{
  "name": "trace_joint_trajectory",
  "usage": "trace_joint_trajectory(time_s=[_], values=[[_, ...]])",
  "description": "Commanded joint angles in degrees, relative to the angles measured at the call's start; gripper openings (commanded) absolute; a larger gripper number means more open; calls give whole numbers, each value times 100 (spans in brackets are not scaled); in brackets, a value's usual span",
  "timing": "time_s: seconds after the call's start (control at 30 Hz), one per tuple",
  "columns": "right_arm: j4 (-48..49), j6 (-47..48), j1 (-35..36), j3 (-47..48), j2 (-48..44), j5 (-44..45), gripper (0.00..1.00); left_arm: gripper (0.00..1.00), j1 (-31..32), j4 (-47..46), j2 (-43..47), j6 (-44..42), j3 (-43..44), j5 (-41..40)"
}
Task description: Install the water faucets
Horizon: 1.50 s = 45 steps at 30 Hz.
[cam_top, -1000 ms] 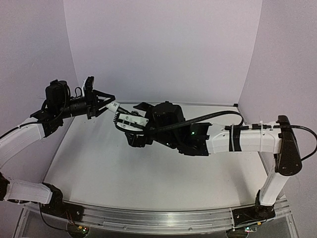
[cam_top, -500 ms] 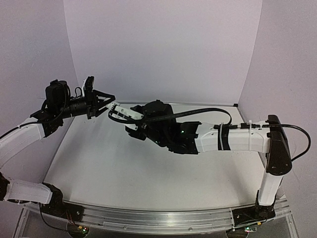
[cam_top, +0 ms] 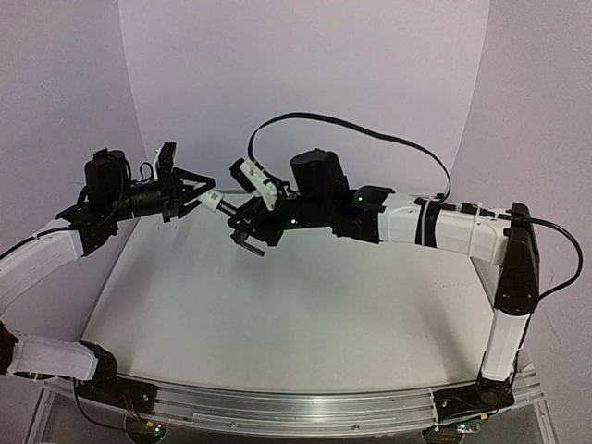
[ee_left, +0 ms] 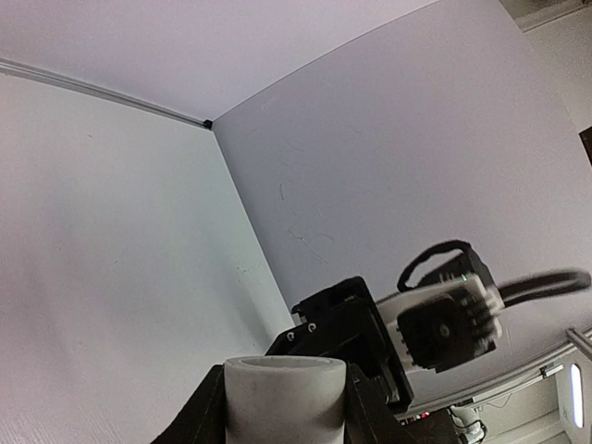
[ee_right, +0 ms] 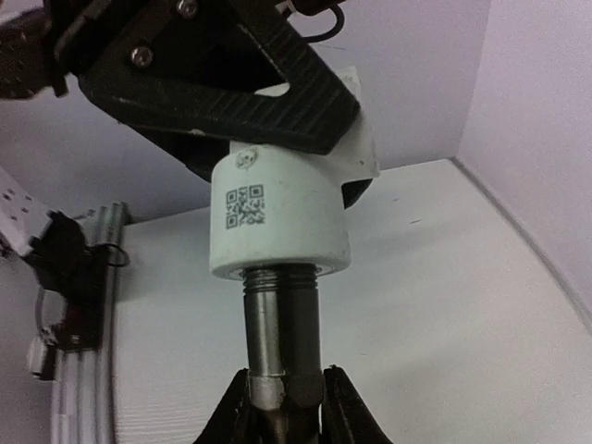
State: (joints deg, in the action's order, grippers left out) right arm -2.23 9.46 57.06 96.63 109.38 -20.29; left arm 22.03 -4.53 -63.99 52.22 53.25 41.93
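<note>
The fitting [ee_right: 279, 222] is matt white with a small black QR code [ee_right: 245, 206] printed on its side, and the stem of the tap [ee_right: 280, 324] is dull steel-grey with darker thread lines. The left gripper [cam_top: 205, 196] and right gripper [ee_right: 282, 407] are black, on white arms [cam_top: 462, 239] with black joints [cam_top: 516, 277], a black cable [cam_top: 370, 139] and tiny green lights [cam_top: 357, 196]. The table [cam_top: 277, 314] is white, the rail [cam_top: 277, 407] at its near edge silver, and the walls [cam_top: 305, 83] pale lilac.

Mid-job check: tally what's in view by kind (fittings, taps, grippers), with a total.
White fitting: 1
Tap, threaded stem showing: 1
Grippers: 2, the left gripper and the right gripper
Total: 4
</note>
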Motion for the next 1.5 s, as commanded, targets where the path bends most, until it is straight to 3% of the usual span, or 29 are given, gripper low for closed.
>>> trace_joint_trajectory(time_s=[0.0, 0.17, 0.27, 0.33, 0.47, 0.53, 0.57, 0.67, 0.7, 0.9, 1.0, 1.13, 1.23, 1.3, 1.37, 1.47], values=[[867, -3388, -950, 324, -133, -2744, 0, 0, -4, -643, 141, 21, 277, 289], [2891, -6595, -1580, 332, 489, -4464, 0, 0, 1, -953, 124, 161, 233, 488], [3811, -8272, -1826, 567, 1017, -4954, 0, 0, 3, -1036, 142, 208, 213, 526], [4743, -9644, -1946, 450, 1313, -4946, 0, 0, 3, -1076, 163, 223, 215, 541], [8673, -13315, -2004, 520, 2407, -4248, 0, 0, 1, -1125, 205, 239, 202, 532], [9693, -14380, -1994, 758, 2841, -3834, 0, 0, 3, -1165, 234, 248, 175, 496], [9741, -14450, -1997, 738, 2848, -3792, 0, 0, 3, -1179, 232, 254, 161, 487], [9370, -13950, -1999, 392, 2526, -3792, 1, 0, 3, -1227, 224, 285, 138, 450], [9205, -13748, -2005, 308, 2424, -3850, 7, 0, 3, -1234, 227, 292, 134, 439], [8323, -12760, -2144, -240, 1912, -4077, 54, 0, 3, -1208, 312, 349, 136, 181], [8149, -12395, -2239, -570, 1752, -4143, 72, 0, 3, -1176, 398, 409, 137, 15], [7957, -11704, -2449, -1026, 1402, -4198, 82, 0, -5, -1088, 429, 456, 142, -89], [7493, -10686, -2702, -1511, 925, -4164, 86, 0, -5, -1010, 412, 442, 155, -104], [6670, -9502, -2815, -1774, 332, -4121, 88, 0, -4, -934, 385, 410, 200, -99], [5286, -7458, -2828, -1908, -274, -3930, 93, 0, -5, -886, 349, 372, 242, -87], [1833, -3602, -2613, -1648, -1364, -2606, 98, 0, -4, -883, 315, 351, 275, -53]])
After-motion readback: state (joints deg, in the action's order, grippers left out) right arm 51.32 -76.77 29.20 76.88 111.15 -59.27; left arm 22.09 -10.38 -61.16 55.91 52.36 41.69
